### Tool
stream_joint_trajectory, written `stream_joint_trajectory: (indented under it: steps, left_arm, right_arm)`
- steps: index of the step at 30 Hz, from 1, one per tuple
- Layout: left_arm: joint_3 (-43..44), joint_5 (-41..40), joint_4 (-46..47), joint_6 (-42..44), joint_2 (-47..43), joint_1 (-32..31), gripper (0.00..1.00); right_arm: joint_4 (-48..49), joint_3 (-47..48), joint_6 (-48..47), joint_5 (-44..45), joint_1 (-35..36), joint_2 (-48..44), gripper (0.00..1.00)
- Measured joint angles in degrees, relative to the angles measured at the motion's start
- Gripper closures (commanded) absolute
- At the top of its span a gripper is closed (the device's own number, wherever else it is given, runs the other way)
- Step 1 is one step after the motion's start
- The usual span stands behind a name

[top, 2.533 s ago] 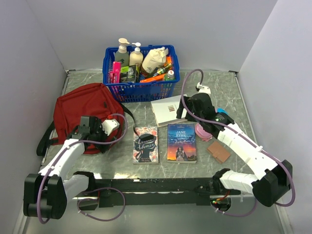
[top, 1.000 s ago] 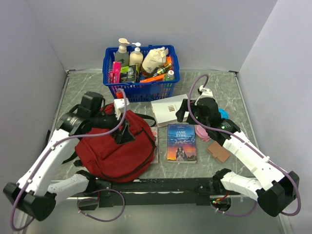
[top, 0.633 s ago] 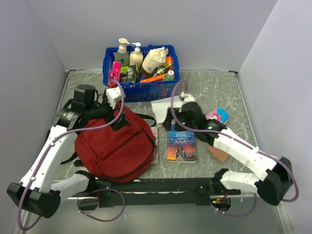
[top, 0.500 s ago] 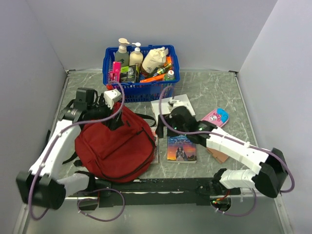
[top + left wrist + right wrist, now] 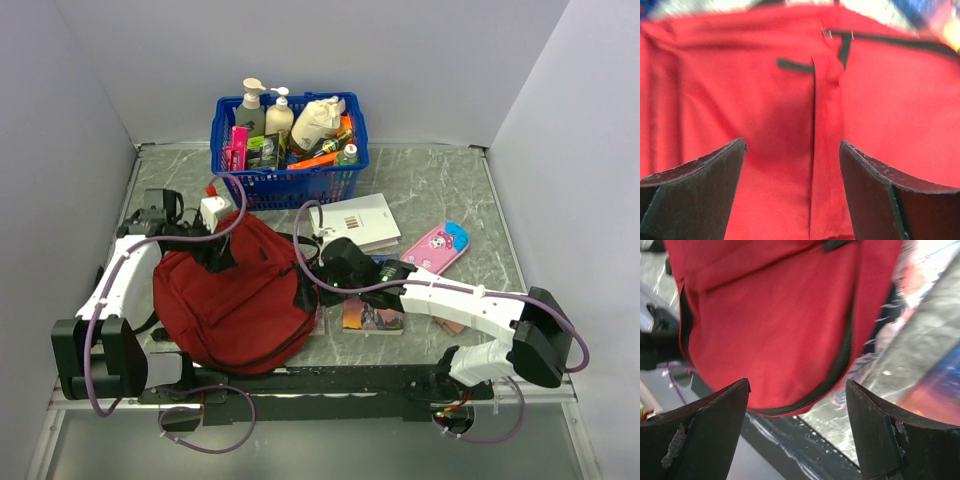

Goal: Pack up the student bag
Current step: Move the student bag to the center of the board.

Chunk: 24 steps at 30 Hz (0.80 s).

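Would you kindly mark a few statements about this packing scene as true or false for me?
The student bag lies nearer the arms than the blue basket. True.
The left gripper is clamped on a strap. False: its jaws stand open over red fabric.
The white book is inside the bag. False: it lies on the table, outside it.
The right gripper is open over the bag's zippered edge. True.

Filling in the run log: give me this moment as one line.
left gripper: open, above student bag | right gripper: open, at bag's right edge | held: nothing | white book: on table
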Motion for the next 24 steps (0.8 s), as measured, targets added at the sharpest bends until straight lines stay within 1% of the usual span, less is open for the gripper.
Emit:
stream_joint_trajectory:
  steps: [4,8,12,14,17,18,23,24]
  left_arm:
    - [-4.6,-0.1,-1.4,4.4,-0.1,0.7,0.19]
    - [-6.2,-0.6,-0.9,6.2,0.2,4.1,0.23]
    - [-6.2,-1.2,3.8,6.0,1.9,9.3,0.23]
    - [-6.2,-1.8,7.1,5.2,3.1,12.9,0.23]
    - [-5.6,-2.3,11.1,4.0,4.1,17.0,0.20]
    - [-5.5,-2.2,12.2,3.7,4.1,17.7,0.18]
    - [-5.5,-2.7,16.8,3.8,3.9,18.4,0.13]
    - [-5.5,-3.0,17.6,3.8,4.0,18.4,0.09]
  right_arm:
    - [0.3,-0.1,0.2,-1.4,1.8,1.4,0.20]
    - [0.4,-0.8,0.2,-1.5,3.1,2.6,0.21]
    - [0.1,-1.2,0.2,-1.1,4.4,3.3,0.21]
    - [0.1,-1.2,0.2,-0.9,4.6,3.3,0.21]
    - [-0.6,-1.2,0.2,-0.2,4.7,3.3,0.21]
    - [-1.4,-1.2,0.2,0.4,4.8,3.3,0.17]
    - [-5.0,-2.0,0.4,4.8,5.8,2.5,0.13]
    - [-5.3,-2.7,0.5,5.3,6.0,1.8,0.12]
